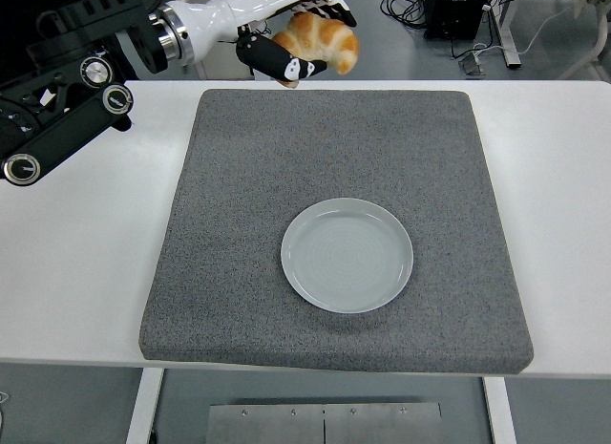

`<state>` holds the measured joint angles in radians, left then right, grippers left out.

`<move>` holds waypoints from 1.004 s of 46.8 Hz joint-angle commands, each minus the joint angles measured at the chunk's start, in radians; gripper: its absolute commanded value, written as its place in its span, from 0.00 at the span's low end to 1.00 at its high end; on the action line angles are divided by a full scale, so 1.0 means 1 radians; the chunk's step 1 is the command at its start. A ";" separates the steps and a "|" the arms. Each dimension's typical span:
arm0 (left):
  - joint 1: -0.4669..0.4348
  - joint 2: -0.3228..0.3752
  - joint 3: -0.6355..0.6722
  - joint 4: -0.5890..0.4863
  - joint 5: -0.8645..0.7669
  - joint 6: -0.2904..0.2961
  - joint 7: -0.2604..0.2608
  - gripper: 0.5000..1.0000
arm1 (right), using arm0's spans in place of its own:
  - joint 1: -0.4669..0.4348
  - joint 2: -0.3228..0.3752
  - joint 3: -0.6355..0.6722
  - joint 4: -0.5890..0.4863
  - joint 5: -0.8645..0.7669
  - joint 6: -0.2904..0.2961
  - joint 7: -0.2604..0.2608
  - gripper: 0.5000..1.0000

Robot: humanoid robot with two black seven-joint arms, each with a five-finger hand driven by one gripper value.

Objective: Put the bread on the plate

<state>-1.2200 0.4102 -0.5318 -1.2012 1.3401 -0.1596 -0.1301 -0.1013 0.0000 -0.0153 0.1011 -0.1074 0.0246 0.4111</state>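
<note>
Head view: the left arm enters from the left edge and reaches across the upper left of the frame, its black jointed links lying over the white table and its white forearm section extending toward the top centre. The left hand is at the top of the frame, above the far edge of the grey mat. Its fingers are curled around the bread, a golden-brown croissant, with black fingers visible both under the bread's left side and over its top. The bread is gripped and lifted clear of the table; it does not touch the mat. Its right end projects past the fingers and is uncovered. The exact contact of the thumb cannot be determined because the bread hides part of the hand. The mat is square, lies flat on the table and covers most of the centre. The plate is round, pale grey-blue, sits on the mat slightly right of centre and toward the near edge, and holds nothing. The bread is well apart from the plate, up and to the left of it. The right arm does not appear in this view.
</note>
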 commanded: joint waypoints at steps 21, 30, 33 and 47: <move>-0.010 -0.139 0.033 0.000 0.067 0.000 0.003 0.27 | 0.000 0.000 0.000 0.000 0.000 0.000 0.000 1.00; 0.002 -0.152 0.059 0.000 0.086 0.002 0.003 0.27 | 0.000 0.000 0.000 0.000 0.000 0.000 0.000 1.00; 0.013 -0.154 0.067 0.000 0.094 0.002 0.003 0.27 | 0.000 0.000 0.000 0.000 0.000 0.000 0.000 1.00; 0.065 -0.157 0.098 0.000 0.128 0.008 -0.005 0.27 | 0.000 0.000 0.000 0.000 0.000 0.000 0.000 1.00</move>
<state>-1.1670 0.2550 -0.4367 -1.2009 1.4615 -0.1545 -0.1328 -0.1012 0.0000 -0.0153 0.1013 -0.1074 0.0245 0.4111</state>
